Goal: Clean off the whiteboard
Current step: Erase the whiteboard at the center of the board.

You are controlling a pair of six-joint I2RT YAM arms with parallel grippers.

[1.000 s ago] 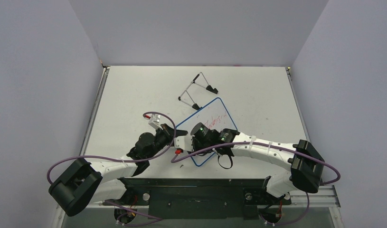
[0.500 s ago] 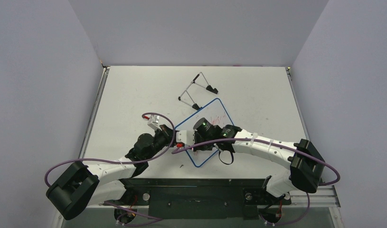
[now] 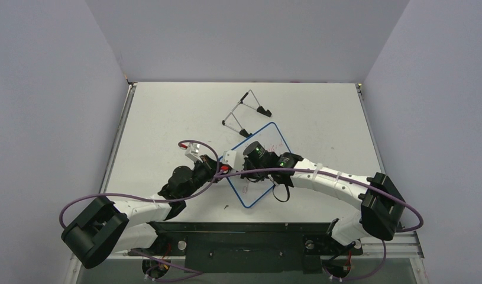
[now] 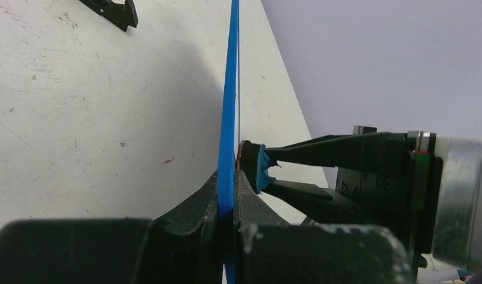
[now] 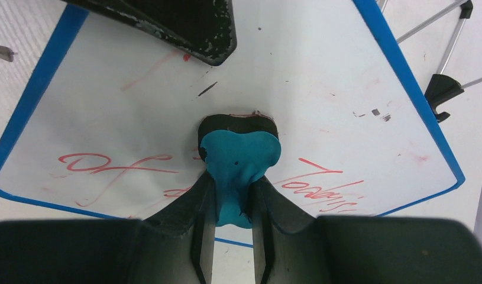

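Right wrist view: the right pincer (image 5: 233, 198) is closed narrowly on the blue eraser (image 5: 239, 155), whose pad presses on the whiteboard (image 5: 321, 77) among red writing. The left pincer (image 4: 226, 204) is shut tight on the board's blue rim. On the counter (image 3: 161, 118), the whiteboard sits just nearer the arms than the wire easel stand (image 3: 245, 112).

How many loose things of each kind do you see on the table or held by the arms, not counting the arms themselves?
whiteboard: 1
eraser: 1
wire easel stand: 1
Total: 3
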